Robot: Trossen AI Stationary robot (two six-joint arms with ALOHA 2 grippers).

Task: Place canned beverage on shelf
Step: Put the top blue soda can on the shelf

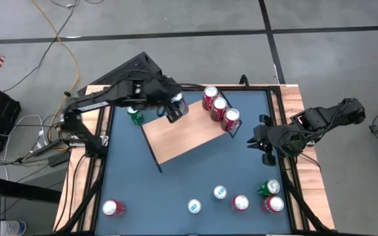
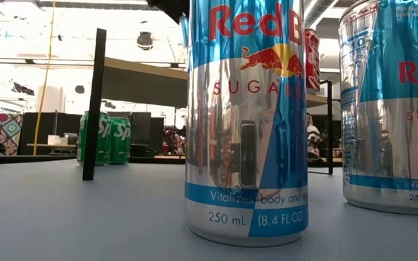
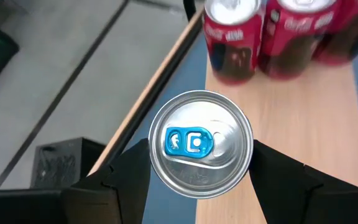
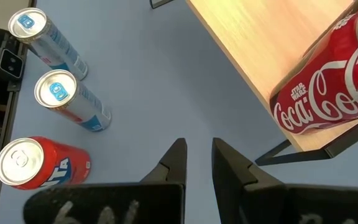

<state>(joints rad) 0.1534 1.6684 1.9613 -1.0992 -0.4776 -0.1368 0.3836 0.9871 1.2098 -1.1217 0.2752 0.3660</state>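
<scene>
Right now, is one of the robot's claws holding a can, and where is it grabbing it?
Yes. The left gripper squeezes a silver can with a blue tab by its sides, over the shelf. The right gripper holds nothing.

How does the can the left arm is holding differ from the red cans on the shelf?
The held can sits between the left gripper's jaws over the shelf's edge; the three red cans stand free on the shelf board, none of them gripped. The held can has a silver top with a blue tab; the red cans carry Coca-Cola lettering and plain silver tops. The held can is alone; the red ones cluster at one end. All are upright.
</scene>
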